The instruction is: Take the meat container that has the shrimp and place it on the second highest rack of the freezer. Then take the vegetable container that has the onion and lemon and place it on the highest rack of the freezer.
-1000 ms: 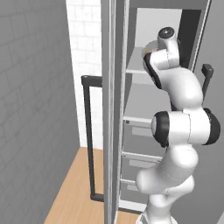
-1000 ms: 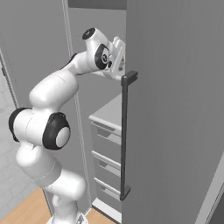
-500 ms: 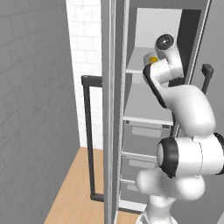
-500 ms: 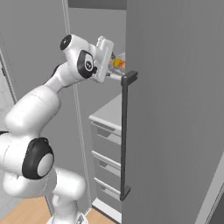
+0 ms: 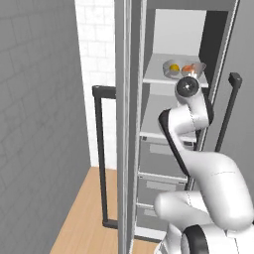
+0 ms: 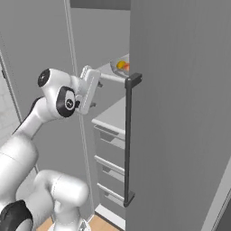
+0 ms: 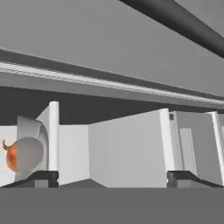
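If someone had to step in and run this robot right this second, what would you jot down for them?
Gripper: open, holding nothing, just outside the freezer in front of its shelves.
Vegetable container with the lemon and onion sits on the upper shelf inside the open freezer, apart from the gripper.
Done, apparently: vegetable container placed.
Left: I cannot confirm the shrimp container's place from these views; check it.

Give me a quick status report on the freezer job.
Gripper open, empty, outside the freezer. Container with lemon and onion sits on the upper shelf. Nothing in the way.
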